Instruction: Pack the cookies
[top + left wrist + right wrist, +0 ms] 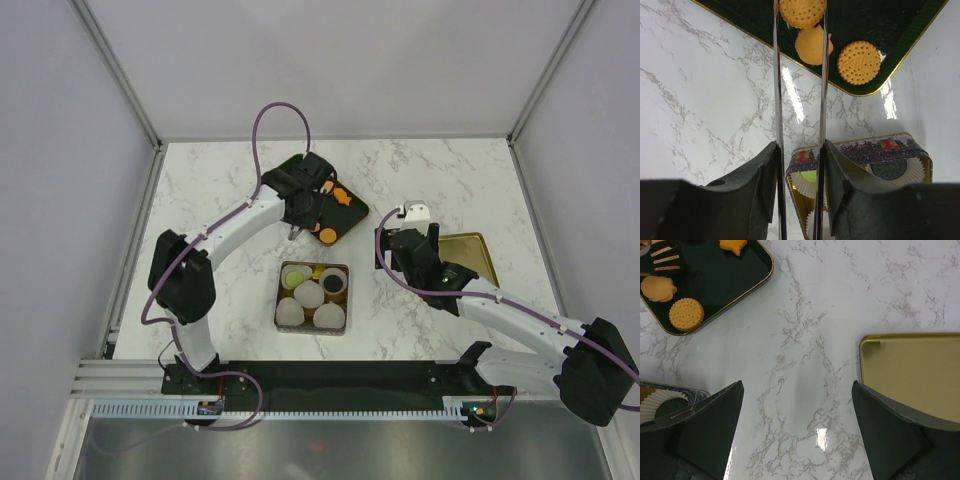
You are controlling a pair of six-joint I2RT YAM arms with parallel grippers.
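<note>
A dark tray holds the cookies: an orange fish-shaped one and a round one. My left gripper is shut on metal tongs above the tray. In the left wrist view a round biscuit lies between the tong arms at the top edge, whose tips are cut off. An orange piece and a second round biscuit lie beside it. The tin holds white paper cups, a green cookie and a dark cookie. My right gripper is open and empty.
A gold lid lies flat to the right of my right gripper and shows in the right wrist view. The tongs' black slotted head shows over the tray there. White walls close the marble table at the back and sides.
</note>
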